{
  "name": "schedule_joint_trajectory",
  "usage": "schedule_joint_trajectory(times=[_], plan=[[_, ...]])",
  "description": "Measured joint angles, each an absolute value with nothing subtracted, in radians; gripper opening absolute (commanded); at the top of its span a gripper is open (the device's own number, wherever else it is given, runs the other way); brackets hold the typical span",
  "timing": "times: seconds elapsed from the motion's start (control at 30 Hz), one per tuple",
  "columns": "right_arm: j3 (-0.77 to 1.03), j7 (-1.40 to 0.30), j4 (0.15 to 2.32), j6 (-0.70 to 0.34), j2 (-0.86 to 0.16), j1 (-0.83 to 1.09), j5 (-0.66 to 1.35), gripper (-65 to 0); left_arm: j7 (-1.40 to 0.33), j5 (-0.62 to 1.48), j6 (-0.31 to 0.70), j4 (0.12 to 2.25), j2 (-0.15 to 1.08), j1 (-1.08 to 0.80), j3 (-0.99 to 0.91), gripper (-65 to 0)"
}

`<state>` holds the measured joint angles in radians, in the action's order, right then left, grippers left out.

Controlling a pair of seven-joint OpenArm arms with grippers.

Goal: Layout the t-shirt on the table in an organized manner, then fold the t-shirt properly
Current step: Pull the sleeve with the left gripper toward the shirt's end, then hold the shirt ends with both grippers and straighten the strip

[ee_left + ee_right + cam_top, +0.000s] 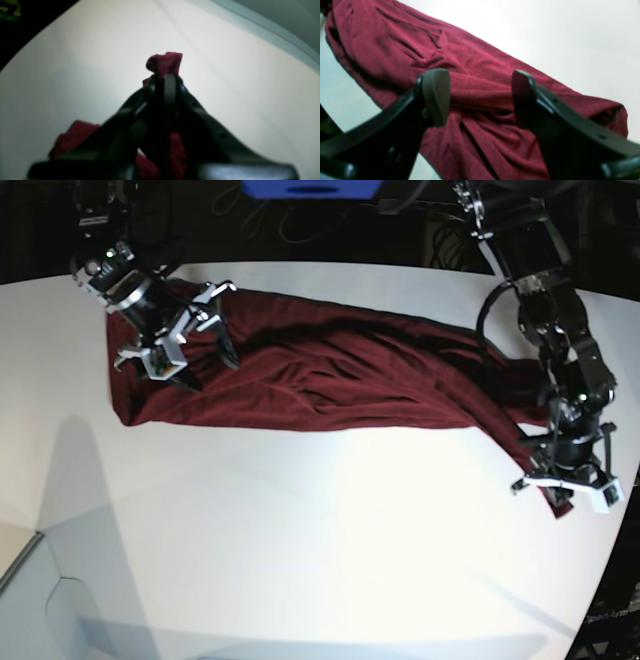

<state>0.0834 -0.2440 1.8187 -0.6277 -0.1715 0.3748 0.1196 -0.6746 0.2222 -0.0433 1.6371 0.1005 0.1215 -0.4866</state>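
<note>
T-shirt [330, 385] lies bunched lengthwise on the table [300, 520], unfolded; left gripper [165, 80] jaws pinch its end, right gripper [480, 97] jaws gape above it.

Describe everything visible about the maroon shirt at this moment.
The dark maroon knit t-shirt lies stretched in a long, wrinkled band across the white table, bunched rather than flat. The left gripper is shut on a pinch of cloth at one end; the right gripper hangs open, its fingers straddling a fold at the other end.
</note>
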Motion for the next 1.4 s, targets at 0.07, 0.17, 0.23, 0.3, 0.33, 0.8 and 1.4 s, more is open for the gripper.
schedule_joint_trajectory(times=[0.07,0.17,0.23,0.3,0.33,0.8,1.4], plan=[[0.082,-0.243,1.819,-0.628,-0.172,0.374,0.12,-25.9,-0.68,0.261,-0.04,1.636,0.117,0.093,-0.51,-65.0],[0.08,-0.241,1.819,-0.628,-0.171,0.374,0.12,-25.9,-0.677,0.289,-0.038,1.636,0.139,0.052,-0.542,-65.0],[0.08,-0.243,1.819,-0.628,-0.171,0.374,0.12,-25.9,-0.675,0.301,-0.041,1.636,0.144,0.022,-0.565,-65.0],[0.079,-0.241,1.819,-0.628,-0.171,0.374,0.12,-25.9,-0.674,0.307,-0.041,1.634,0.142,0.005,-0.584,-65.0],[0.079,-0.241,1.819,-0.628,-0.171,0.374,0.12,-25.9,-0.669,0.307,-0.04,1.62,0.14,0.0,-0.594,-65.0],[0.078,-0.24,1.819,-0.628,-0.152,0.389,0.12,-25.9,-0.567,0.309,-0.041,1.395,0.137,0.004,-0.712,-64.9],[0.078,-0.241,1.819,-0.628,-0.152,0.392,0.12,-25.9,-0.556,0.312,-0.041,1.417,0.133,0.006,-0.712,-16.9]])
